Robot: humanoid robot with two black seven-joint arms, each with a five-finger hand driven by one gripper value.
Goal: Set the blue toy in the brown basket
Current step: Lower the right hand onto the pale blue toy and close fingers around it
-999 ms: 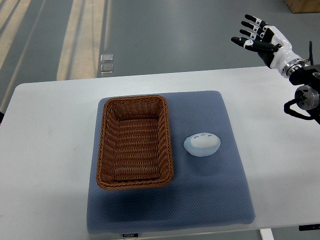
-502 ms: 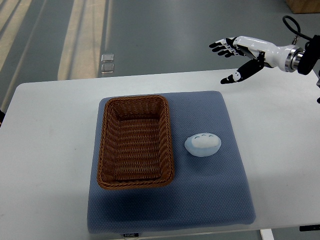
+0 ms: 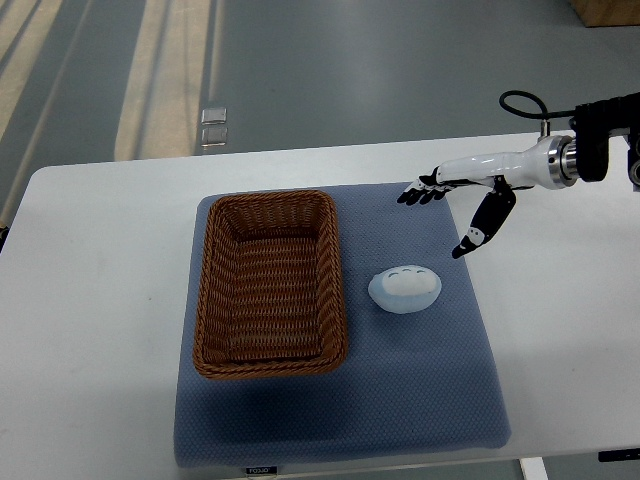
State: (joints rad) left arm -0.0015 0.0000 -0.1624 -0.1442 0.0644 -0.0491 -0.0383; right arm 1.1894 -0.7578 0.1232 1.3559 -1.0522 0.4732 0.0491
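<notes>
The right hand (image 3: 462, 196) is hovering at the frame's right, fingers (image 3: 412, 193) spread and empty, above the blue toy (image 3: 404, 289) lying beside the brown basket (image 3: 270, 284).

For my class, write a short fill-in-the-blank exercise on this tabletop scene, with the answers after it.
1. The blue toy lies on the ___ mat.
2. The brown basket holds ___.
3. The toy lies to the picture's ___ of the basket.
4. The right hand has its fingers ___ and holds nothing.

Answers: blue; nothing; right; spread
</notes>
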